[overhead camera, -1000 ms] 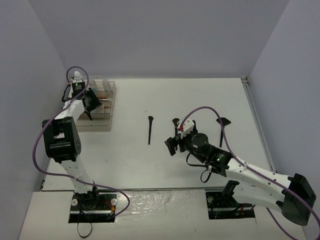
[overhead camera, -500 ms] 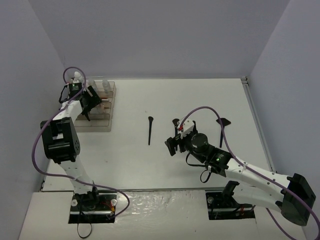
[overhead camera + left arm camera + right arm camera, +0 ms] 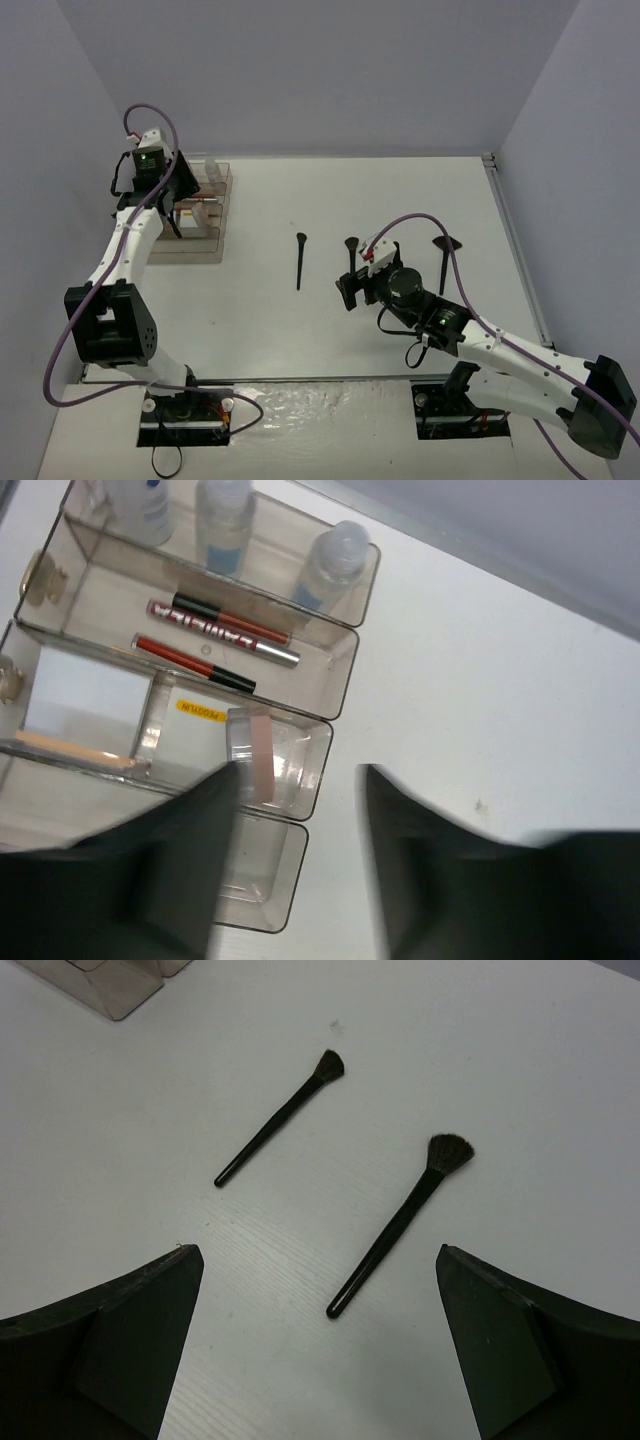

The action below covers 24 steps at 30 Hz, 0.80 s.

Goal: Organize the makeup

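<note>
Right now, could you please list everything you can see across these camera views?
brushes: three, black, lying apart on the bare table, right of the organizer
organizer tray: one, clear smoky, tiered, far left of the table
bottles: three, clear and white, upright in the back tier
lip tubes: three, two red and one silver and red, lying in the second tier
pad: one, white, square, third tier
wooden stick: one, tan, lying beside the pad
compact: one, pink, round, on its edge in the third tier's end compartment
table: one, white
left gripper: black, open, above the organizer tray's front corner
right gripper: black, open, above two of the brushes
</note>
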Available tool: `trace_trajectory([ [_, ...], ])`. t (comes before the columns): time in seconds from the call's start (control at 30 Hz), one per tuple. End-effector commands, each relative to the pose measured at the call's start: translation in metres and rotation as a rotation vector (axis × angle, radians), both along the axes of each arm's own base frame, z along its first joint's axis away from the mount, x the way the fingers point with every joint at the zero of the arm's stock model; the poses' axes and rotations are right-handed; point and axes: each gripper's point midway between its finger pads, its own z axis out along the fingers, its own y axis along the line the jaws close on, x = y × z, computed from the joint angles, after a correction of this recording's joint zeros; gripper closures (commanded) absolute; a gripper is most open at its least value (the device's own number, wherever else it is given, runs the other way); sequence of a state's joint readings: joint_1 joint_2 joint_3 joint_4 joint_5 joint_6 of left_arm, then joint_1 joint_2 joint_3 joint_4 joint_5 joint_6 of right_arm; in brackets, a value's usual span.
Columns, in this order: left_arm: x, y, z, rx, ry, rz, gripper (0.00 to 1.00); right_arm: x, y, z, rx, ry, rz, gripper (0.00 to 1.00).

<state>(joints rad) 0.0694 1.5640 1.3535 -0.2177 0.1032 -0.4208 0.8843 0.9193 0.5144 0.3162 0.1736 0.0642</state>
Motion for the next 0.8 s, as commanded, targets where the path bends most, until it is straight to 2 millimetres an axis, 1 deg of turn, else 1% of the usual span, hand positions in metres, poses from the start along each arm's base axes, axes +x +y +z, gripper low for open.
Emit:
trace_trajectory([
  [0.0,0.005,-0.024,0.002,-0.002,-0.036,-0.090,0.83,0.006,-0.005,0.041,0.101,-0.058,-0.053,0.00],
  [0.03,0.008,-0.034,0.001,-0.023,-0.041,-0.125,0.85,0.005,-0.005,0.040,0.102,-0.056,-0.054,0.00],
  [0.07,0.011,-0.043,-0.006,-0.048,-0.027,-0.142,0.86,0.005,-0.006,0.040,0.106,-0.051,-0.057,0.00],
  [0.1,0.013,-0.044,-0.005,-0.052,-0.028,-0.144,0.86,0.004,-0.007,0.040,0.108,-0.051,-0.057,0.00],
  [0.17,0.018,-0.048,-0.020,-0.077,0.010,-0.148,0.86,0.002,-0.010,0.040,0.111,-0.046,-0.064,0.00],
  [0.23,0.022,-0.048,-0.033,-0.088,0.049,-0.136,0.86,0.001,-0.013,0.041,0.112,-0.047,-0.073,0.00],
  [0.37,0.024,-0.035,-0.056,-0.071,0.111,-0.079,0.87,0.001,-0.018,0.041,0.112,-0.050,-0.089,0.00],
  [0.5,0.021,-0.013,-0.072,-0.018,0.164,-0.028,0.87,0.001,-0.018,0.040,0.109,-0.046,-0.090,0.00],
  [0.6,0.018,0.000,-0.081,0.002,0.195,0.005,0.87,0.001,-0.016,0.037,0.103,-0.038,-0.087,0.00],
  [0.77,0.018,0.014,-0.088,0.023,0.218,0.037,0.88,0.001,-0.016,0.034,0.097,-0.033,-0.086,0.00],
])
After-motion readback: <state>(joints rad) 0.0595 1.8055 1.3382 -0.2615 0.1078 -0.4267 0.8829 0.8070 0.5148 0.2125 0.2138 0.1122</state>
